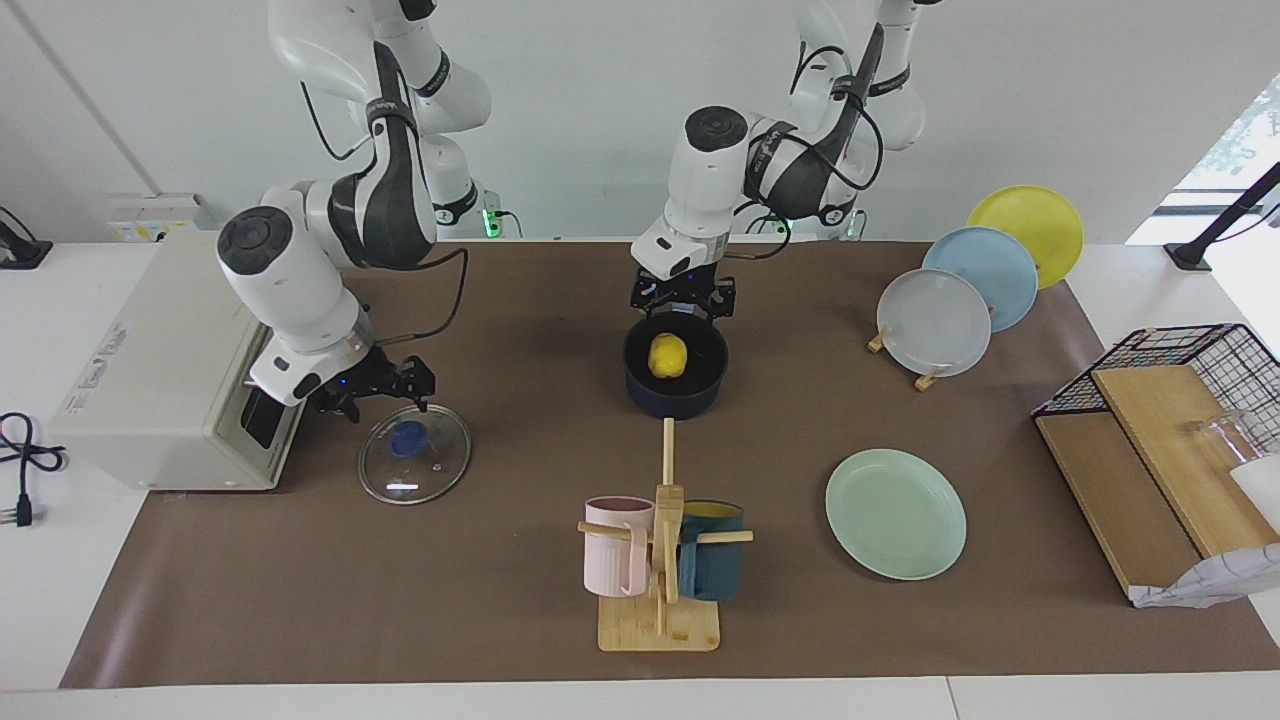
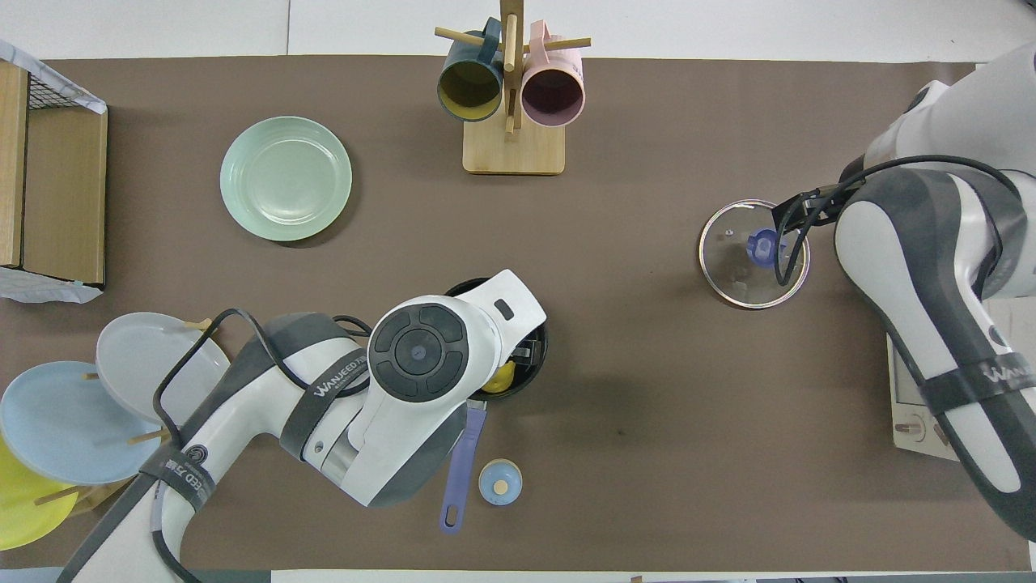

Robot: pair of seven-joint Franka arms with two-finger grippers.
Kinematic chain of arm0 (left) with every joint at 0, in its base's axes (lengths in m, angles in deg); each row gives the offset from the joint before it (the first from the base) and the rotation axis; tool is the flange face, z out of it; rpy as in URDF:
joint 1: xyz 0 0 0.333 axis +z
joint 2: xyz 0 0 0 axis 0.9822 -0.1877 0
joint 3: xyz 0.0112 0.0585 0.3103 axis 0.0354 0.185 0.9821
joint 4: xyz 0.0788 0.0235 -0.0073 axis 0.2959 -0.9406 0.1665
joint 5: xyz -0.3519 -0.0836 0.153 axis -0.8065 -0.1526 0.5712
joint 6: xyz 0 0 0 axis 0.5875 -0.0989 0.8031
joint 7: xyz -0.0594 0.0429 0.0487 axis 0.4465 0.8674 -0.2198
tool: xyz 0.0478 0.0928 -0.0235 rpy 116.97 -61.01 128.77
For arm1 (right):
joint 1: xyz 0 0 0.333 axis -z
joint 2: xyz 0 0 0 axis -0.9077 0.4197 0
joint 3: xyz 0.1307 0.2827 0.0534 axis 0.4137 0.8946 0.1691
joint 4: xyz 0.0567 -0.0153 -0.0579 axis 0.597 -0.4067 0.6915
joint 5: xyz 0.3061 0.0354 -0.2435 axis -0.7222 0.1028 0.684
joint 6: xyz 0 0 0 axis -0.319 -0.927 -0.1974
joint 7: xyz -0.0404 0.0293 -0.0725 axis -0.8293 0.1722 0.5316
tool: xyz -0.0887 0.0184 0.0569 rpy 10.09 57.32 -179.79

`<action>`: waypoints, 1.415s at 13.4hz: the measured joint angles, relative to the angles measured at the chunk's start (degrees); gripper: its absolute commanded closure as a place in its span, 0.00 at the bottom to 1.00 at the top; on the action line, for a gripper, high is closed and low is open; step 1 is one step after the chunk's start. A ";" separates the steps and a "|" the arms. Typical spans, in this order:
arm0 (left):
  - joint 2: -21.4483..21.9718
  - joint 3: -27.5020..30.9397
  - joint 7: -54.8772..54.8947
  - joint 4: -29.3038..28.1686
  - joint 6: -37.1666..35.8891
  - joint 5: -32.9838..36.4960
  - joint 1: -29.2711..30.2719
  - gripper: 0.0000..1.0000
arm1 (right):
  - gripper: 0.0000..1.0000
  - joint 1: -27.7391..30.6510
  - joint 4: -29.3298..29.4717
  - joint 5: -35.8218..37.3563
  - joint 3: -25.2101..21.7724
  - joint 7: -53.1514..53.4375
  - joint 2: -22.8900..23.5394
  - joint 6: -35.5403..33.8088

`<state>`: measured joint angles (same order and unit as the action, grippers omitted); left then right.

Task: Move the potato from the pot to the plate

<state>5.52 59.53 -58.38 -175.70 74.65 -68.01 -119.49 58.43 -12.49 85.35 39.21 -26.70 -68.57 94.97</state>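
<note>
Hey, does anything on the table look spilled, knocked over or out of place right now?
Nothing spilled or toppled. The glass lid lies flat on the mat, off the pot, and the potato sits inside the pot.

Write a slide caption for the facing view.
Left gripper over the pot holding the potato; mint plate waits.

Under the left claw (image 1: pixel 682 302), the yellow potato (image 1: pixel 668 355) looks like shiny plastic. Beside the right claw (image 1: pixel 372 392), the lid (image 1: pixel 415 461) is clear glass.
</note>
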 measured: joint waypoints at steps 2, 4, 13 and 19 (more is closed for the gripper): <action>-0.26 0.04 0.66 -2.01 2.72 0.00 0.00 0.00 | 0.00 0.41 0.96 1.27 -0.04 0.00 -2.34 -4.22; -0.88 0.04 0.75 -3.60 4.96 0.00 0.00 0.00 | 0.00 0.59 1.25 1.46 -0.18 0.00 -5.41 -7.51; -5.29 -0.01 -0.34 -4.31 9.76 0.00 -0.10 0.00 | 0.00 4.01 0.57 1.71 0.19 0.52 -11.37 -14.73; -6.50 -0.03 -1.82 -4.32 9.91 0.00 -1.12 0.15 | 0.00 6.46 0.37 1.82 0.51 0.52 -13.08 -16.56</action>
<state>-0.98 59.49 -60.20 -180.02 84.56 -68.01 -120.61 64.89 -12.12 87.17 39.72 -26.17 -81.65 78.40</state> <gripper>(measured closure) 0.031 0.000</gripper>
